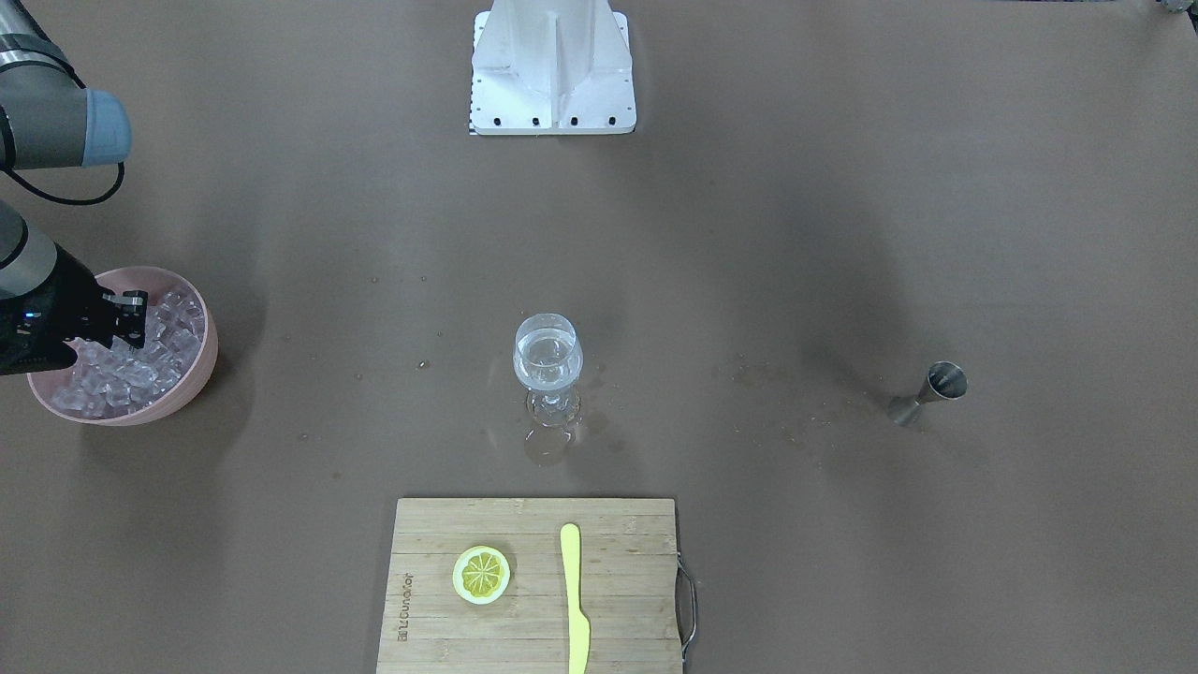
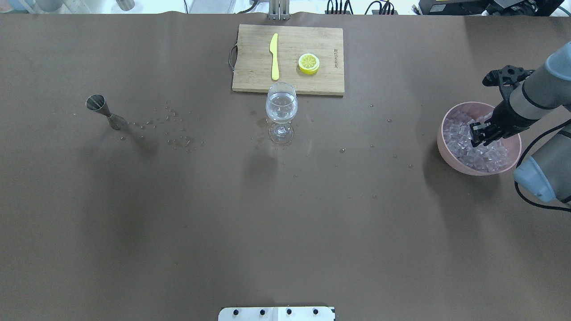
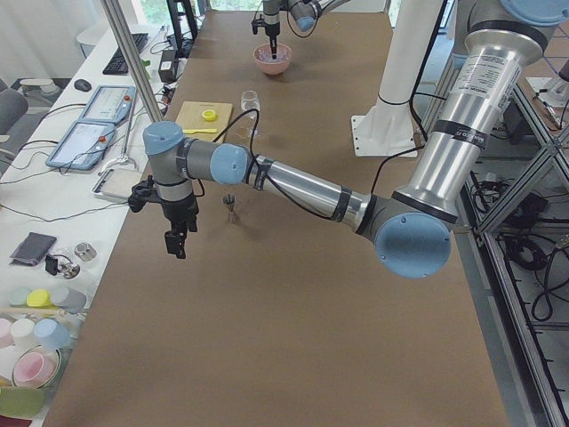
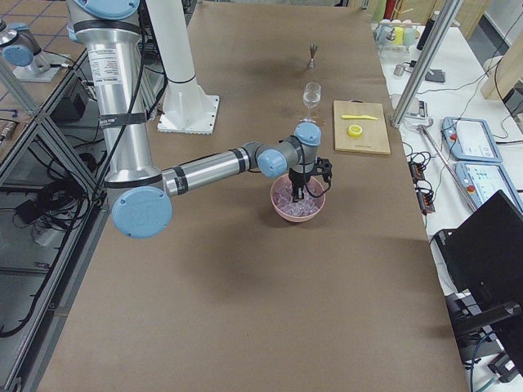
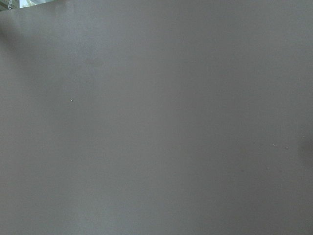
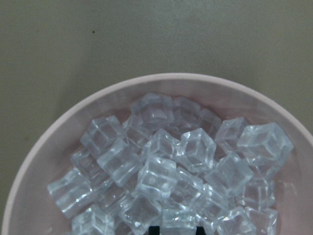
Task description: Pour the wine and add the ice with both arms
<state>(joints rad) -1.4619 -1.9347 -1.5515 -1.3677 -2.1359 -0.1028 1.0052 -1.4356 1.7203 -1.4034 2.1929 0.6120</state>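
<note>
White base plate (image 2: 276, 313) at near edge of desk (image 2: 285, 223). Clock directions as seen from the robot, 12 = away from it.

Right arm (image 2: 537, 87) comes in at the 3 o'clock side and reaches down into pink bowl (image 2: 447, 157). Right claw (image 2: 476, 134) just closed, fingers stopped partway, tips sunk in the ice (image 2: 459, 133). The ice is heaped in that bowl and surrounds the tips, with most cubes at 9 and 6 o'clock of the claw. In the wrist view, cubes pile from the fingertips (image 6: 154, 231) toward 12 o'clock and fill the bowl. Most likely a cube sits between the tips.

Glass (image 2: 281, 115) stands upright mid-desk, at 9 o'clock of the bowl, well apart. The wine (image 1: 547, 363) is a small clear pool in its cup, far from both claws. Droplets (image 2: 178, 141) are scattered on the desk between glass and metal jigger (image 2: 105, 113). The jigger stands at 9 o'clock of the glass.

Left arm (image 3: 302, 187) shows only in the side view. Left claw (image 3: 174, 251) hangs above bare desk near the jigger, and its state can't be told.

Farthest is the cutting board (image 2: 290, 80), at 12 o'clock of the glass, just beside it. On it lie a yellow knife (image 2: 274, 55) and a lemon slice (image 2: 308, 63), with the slice at 3 o'clock of the knife.
</note>
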